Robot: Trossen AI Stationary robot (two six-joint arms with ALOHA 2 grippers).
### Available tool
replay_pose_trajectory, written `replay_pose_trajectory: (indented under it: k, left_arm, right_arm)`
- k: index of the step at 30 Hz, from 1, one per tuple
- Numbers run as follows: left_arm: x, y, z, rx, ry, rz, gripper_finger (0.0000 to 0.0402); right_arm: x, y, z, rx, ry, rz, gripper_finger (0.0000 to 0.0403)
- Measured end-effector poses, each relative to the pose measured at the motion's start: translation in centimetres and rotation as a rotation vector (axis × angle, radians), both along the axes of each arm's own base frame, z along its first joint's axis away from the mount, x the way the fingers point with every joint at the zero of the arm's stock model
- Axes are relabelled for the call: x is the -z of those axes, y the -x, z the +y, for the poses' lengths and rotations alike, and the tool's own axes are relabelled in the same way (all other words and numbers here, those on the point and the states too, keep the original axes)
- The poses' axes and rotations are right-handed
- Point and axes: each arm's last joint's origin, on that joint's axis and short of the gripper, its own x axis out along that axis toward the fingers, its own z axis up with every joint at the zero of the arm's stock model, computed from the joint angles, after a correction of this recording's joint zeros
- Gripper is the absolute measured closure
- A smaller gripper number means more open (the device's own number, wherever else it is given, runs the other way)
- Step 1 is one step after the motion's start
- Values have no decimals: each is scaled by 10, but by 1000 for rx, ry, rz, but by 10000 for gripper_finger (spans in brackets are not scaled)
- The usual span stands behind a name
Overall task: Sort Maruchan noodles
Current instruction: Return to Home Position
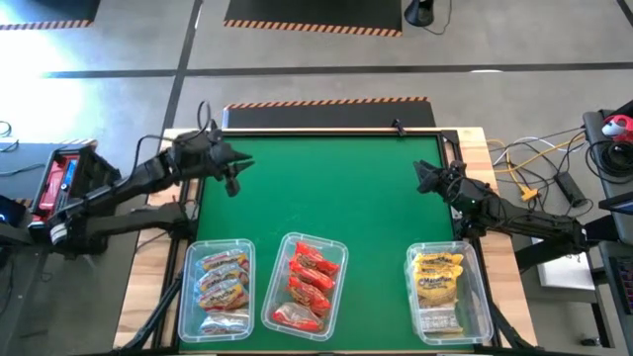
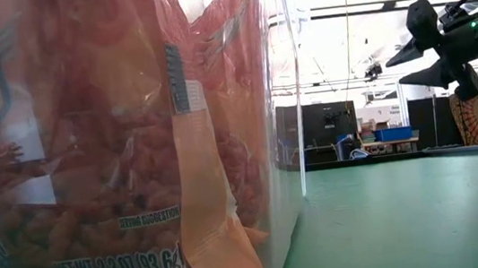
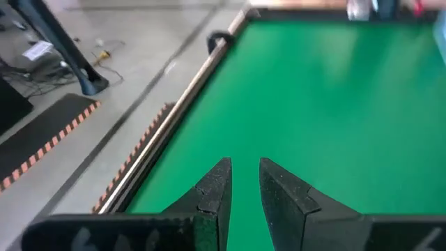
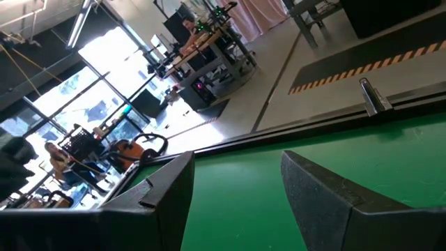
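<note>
The Maruchan noodles lie flat in three clear bins along the table's near edge: orange-pink packets [image 1: 222, 281] in the left bin, red packets [image 1: 309, 279] in the middle one, yellow packets [image 1: 439, 281] in the right one. In the low view the red packets [image 2: 90, 169] fill the picture's left. My left gripper [image 1: 231, 184] [image 3: 244, 167] hangs shut and bare over the green mat's far left part. My right gripper [image 1: 423, 176] [image 4: 237, 157] [image 2: 412, 65] hovers open over the mat's right side, with nothing between its fingers.
The green mat [image 1: 336, 188] covers the table from the bins to the far edge. The left bin [image 1: 188, 297], middle bin [image 1: 341, 297] and right bin [image 1: 479, 297] stand side by side. Cables [image 1: 539, 163] lie off the table's right.
</note>
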Motion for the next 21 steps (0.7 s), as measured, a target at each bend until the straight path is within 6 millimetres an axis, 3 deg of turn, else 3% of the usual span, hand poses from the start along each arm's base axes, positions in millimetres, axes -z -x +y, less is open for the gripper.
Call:
replay_pose_trajectory:
  k: [7,14,21]
  left_arm:
    - [36,15,-9,-73,34,-347,345]
    - [74,25,-15,-82,46,-511,345]
    - [103,31,-19,-59,-52,-714,345]
  right_arm:
    - [0,0,0,0,0,0,200]
    - [0,0,0,0,0,0,199]
    - [0,0,0,0,0,0,199]
